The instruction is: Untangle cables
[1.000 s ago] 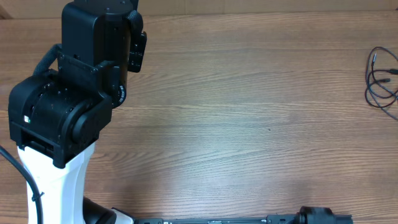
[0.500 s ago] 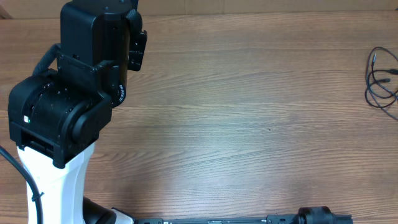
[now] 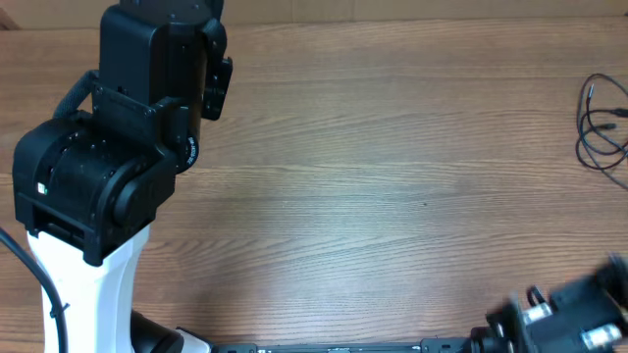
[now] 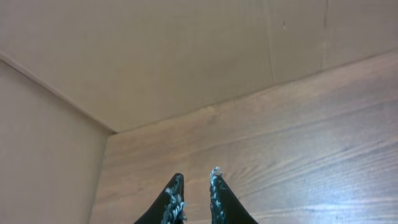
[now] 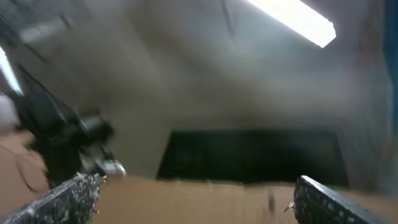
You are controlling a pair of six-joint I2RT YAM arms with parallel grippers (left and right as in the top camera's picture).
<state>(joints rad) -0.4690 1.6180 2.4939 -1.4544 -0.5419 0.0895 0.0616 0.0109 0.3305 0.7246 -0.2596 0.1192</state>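
The cables (image 3: 601, 123) are thin black cords lying in loose loops at the far right edge of the wooden table (image 3: 392, 176); they show only in the overhead view. My left gripper (image 4: 196, 177) points at the table's far left corner, its fingers nearly together with only a narrow empty gap. My right gripper (image 5: 196, 199) stands wide open and empty, aimed up at a wall in a blurred view. The right arm (image 3: 574, 316) sits at the bottom right, well short of the cables.
The bulky black left arm (image 3: 123, 147) on its white base covers the table's left side. Beige walls (image 4: 155, 56) border the table's far edge and left corner. A dark rail (image 3: 343, 347) runs along the near edge.
The right arm has swung up into the overhead view at the bottom right, and its jaws have opened wide. The left arm has shifted only slightly.
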